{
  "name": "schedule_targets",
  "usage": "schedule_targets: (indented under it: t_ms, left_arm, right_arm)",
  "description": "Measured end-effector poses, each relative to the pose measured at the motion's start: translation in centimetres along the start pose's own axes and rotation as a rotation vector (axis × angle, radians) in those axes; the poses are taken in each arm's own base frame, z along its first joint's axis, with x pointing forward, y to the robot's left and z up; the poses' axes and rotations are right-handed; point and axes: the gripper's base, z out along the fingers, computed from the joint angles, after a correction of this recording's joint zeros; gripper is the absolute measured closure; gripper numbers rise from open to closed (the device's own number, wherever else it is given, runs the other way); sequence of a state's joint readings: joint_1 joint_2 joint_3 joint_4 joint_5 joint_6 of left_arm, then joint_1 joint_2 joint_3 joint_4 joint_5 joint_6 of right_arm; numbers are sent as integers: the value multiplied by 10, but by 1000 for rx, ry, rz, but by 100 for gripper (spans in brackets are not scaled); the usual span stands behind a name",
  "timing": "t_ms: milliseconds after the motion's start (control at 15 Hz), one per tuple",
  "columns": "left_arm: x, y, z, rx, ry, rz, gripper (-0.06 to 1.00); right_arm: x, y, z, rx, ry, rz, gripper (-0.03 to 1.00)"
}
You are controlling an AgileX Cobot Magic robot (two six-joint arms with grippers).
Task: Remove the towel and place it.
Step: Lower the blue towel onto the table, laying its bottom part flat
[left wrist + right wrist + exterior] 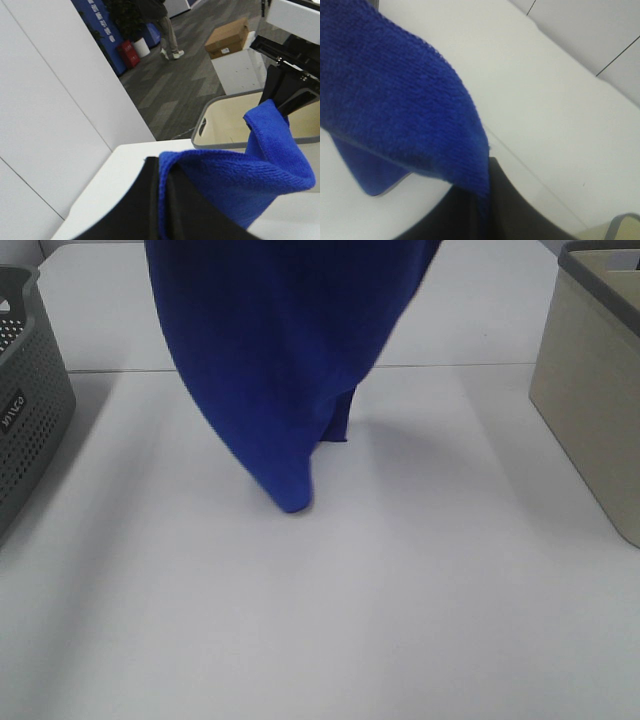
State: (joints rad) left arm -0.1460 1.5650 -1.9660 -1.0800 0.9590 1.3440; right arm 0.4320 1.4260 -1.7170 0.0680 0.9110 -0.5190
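The royal-blue towel (280, 360) hangs from above the top edge of the exterior high view, and its lowest corner reaches down to the white table (420, 620). Neither gripper shows in that view. In the left wrist view my left gripper (161, 200) is shut on an upper edge of the towel (235, 185). Across from it, my right gripper (286, 102) pinches another raised corner. In the right wrist view the towel (385, 100) drapes from my right gripper (476, 210), which is shut on it. The pale tag is not visible.
A dark grey perforated basket (25, 410) stands at the table's left edge. A beige bin (590, 390) stands at the right edge, and its open inside (225, 120) shows in the left wrist view. A seam crosses the table behind the towel.
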Motion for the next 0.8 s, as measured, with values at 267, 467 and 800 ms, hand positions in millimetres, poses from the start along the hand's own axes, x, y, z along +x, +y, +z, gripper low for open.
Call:
schedule_targets:
  t_ms: [267, 467, 800]
  left_arm:
    - [17, 1, -1, -14, 184, -79, 94]
    - [38, 18, 10, -136, 242, -154, 94]
    - [113, 68, 57, -438, 252, -126, 94]
  right_arm:
    - [21, -3, -3, 32, 241, -12, 95]
    - [13, -13, 15, 112, 166, -47, 95]
    - [-8, -29, 117, 258, -120, -143, 95]
